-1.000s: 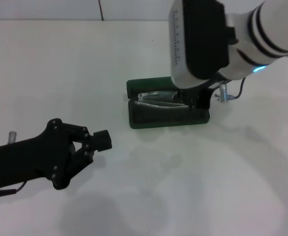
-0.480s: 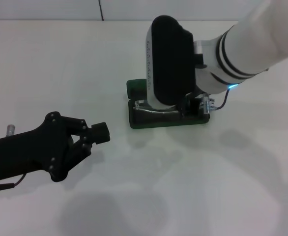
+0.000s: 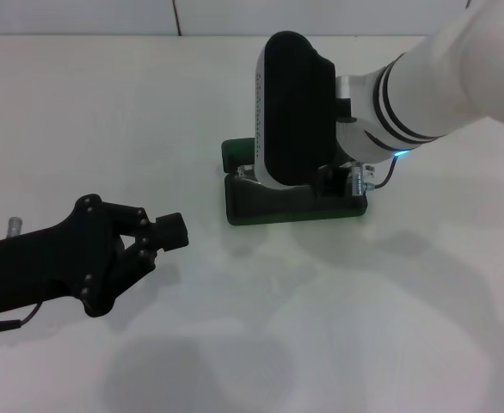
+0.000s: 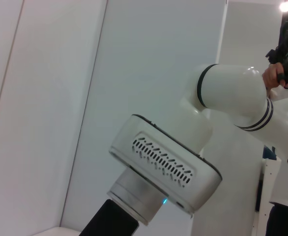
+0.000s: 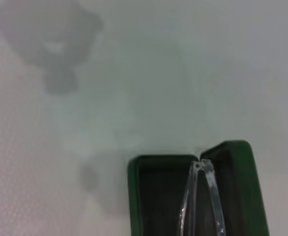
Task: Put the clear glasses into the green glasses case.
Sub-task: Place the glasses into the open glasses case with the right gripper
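nearest, on the left, the black left gripper (image 3: pixel 162 234) hovers idle over the white table (image 3: pixel 390 318), its fingers together on nothing. farther off, right of centre, the dark green rectangular hard-shell glasses case (image 3: pixel 291 205) lies open. the right gripper is hidden behind its own black wrist housing directly above the case; whether it is apart or clamped i cannot tell. the transparent plastic glasses (image 5: pixel 202 201) sit over the dark lining, folded arms pointing away. likely risk: released crooked, an arm could catch the rim and tip the glasses out.
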Controlling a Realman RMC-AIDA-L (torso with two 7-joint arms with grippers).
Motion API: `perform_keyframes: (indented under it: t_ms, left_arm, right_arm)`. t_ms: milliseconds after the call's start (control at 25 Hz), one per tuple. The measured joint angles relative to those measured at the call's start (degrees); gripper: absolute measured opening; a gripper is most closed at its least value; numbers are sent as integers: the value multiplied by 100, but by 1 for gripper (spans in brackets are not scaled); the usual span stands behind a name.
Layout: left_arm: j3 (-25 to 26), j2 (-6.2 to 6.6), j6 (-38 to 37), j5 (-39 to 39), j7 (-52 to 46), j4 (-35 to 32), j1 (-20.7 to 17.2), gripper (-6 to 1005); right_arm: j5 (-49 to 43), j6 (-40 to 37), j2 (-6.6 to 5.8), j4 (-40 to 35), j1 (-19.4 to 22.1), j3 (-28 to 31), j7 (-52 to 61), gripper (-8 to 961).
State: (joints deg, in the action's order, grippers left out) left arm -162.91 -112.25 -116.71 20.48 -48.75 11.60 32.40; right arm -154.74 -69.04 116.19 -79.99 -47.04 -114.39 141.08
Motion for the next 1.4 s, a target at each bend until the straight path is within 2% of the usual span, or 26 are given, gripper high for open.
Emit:
perform_keyframes:
  t_ms: [240,440,520,640,720,920,1080,1400]
  left_arm:
    - [-1,14,1,-3,-10,11,-39,45]
    - [-12,90,-1,-83,-12,5,-96,45]
    - [-12,174,-6,-126,-14,6,-128,45]
    - [-13,389,-16,-296,-60,-48,-184,45]
    - [-13,595,-21,-484,-144,-65,-261,45]
    - [-13,780,-30,-548,-156,-56,-478,45]
    - [-12,792,-38,-479,-116,-36,-531,45]
    - [0,747,-38,-448,-113,-77,-404,45]
  right_arm:
    - [-123,19,0,55,-8,-53,42,88]
    - [-350,103,0,92,-21,-214,171,89]
    - [-357,134,0,107,-20,-222,175,89]
    - [-367,154,0,164,-9,-224,175,89]
    - [-368,160,0,181,-9,-224,176,89]
    - [-377,247,0,260,-7,-224,182,89]
    - [-383,293,0,277,-28,-225,183,90]
    - [-366,407,0,334,-64,-298,183,90]
